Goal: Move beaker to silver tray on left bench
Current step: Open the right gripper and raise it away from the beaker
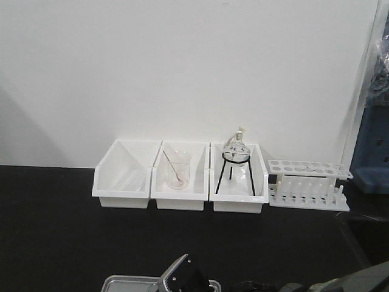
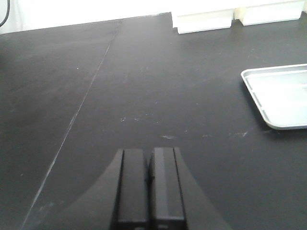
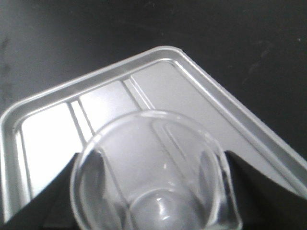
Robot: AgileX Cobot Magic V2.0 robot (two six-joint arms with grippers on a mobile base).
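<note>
The beaker (image 3: 153, 177), clear glass with a pouring lip, sits between the dark fingers (image 3: 57, 201) of my right gripper (image 3: 151, 160), which is shut on it. It is over the silver tray (image 3: 192, 91); I cannot tell whether its base touches the tray. The tray also shows at the right of the left wrist view (image 2: 280, 96) and at the bottom edge of the front view (image 1: 124, 283), on the black left bench (image 1: 61, 231). My left gripper (image 2: 148, 154) is shut and empty over bare bench, left of the tray.
Three white bins (image 1: 121, 179) stand along the white wall. The middle one holds a beaker with a rod (image 1: 177, 170), the right one a round flask on a black tripod (image 1: 235, 159). A white test tube rack (image 1: 309, 185) stands to their right.
</note>
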